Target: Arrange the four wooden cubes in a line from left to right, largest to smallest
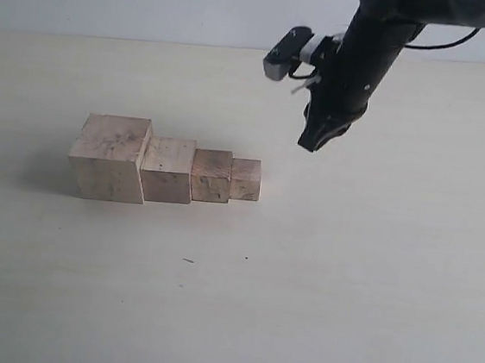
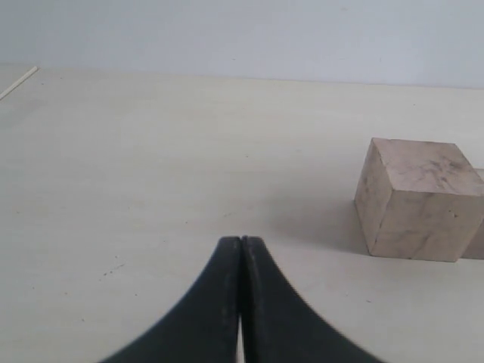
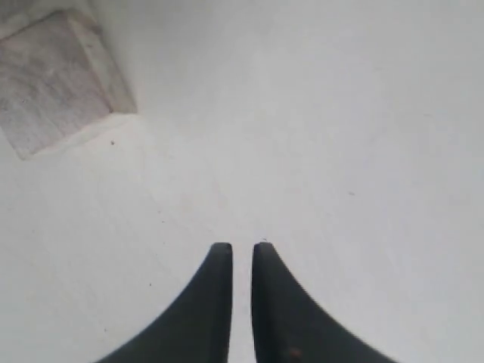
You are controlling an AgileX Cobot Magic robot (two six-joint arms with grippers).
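Though the cubes (image 1: 167,169) sit touching on the desk (image 1: 360,298), largest left to smallest right, your wrist views crop most of them. Left fingers (image 2: 227,272) are pressed together; right fingers (image 3: 218,280) nearly meet, empty.

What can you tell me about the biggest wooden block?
The biggest wooden block is a pale, unpainted cube of light wood with faint brown grain smudges on its top and sides. It sits flat and upright on the cream table, at the left end of the row in the exterior view. Its right side sits right against the next-biggest block. Nothing else touches it.
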